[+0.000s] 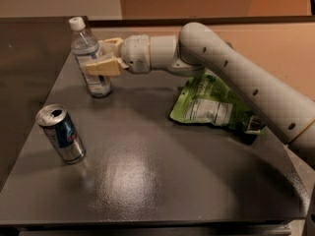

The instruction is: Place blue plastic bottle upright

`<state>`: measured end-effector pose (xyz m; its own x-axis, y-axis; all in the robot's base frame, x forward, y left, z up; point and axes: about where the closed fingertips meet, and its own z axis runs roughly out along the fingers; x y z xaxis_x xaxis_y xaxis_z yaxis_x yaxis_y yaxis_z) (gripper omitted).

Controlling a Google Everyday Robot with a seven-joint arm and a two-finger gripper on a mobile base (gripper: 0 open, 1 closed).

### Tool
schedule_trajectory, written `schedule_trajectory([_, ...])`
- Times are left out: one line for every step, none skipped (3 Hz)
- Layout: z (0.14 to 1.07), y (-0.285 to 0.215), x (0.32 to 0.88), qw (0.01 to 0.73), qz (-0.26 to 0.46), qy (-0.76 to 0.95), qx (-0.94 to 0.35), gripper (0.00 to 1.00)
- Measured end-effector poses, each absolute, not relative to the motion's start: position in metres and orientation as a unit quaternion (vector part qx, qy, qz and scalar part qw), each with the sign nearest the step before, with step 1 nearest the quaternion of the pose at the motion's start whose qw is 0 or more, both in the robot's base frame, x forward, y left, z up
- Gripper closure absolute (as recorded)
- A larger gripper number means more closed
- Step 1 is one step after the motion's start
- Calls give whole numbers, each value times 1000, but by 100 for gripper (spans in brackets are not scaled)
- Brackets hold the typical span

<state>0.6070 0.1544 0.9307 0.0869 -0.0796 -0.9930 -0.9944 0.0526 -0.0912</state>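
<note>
The blue plastic bottle is clear with a white cap and a pale label. It stands upright at the back left of the dark table, its base on the surface. My gripper reaches in from the right and is open around the bottle's middle, with one cream finger in front of it and the other behind it.
A blue-and-silver drink can stands open at the front left, tilted slightly. A green snack bag lies flat at the right, under my arm. The table's left edge runs close by the bottle and the can.
</note>
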Motion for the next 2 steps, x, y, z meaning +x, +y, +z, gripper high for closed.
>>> schedule_trajectory([931, 157, 606, 515, 444, 509, -528, 0])
schedule_trajectory([931, 157, 606, 515, 444, 509, -528, 0])
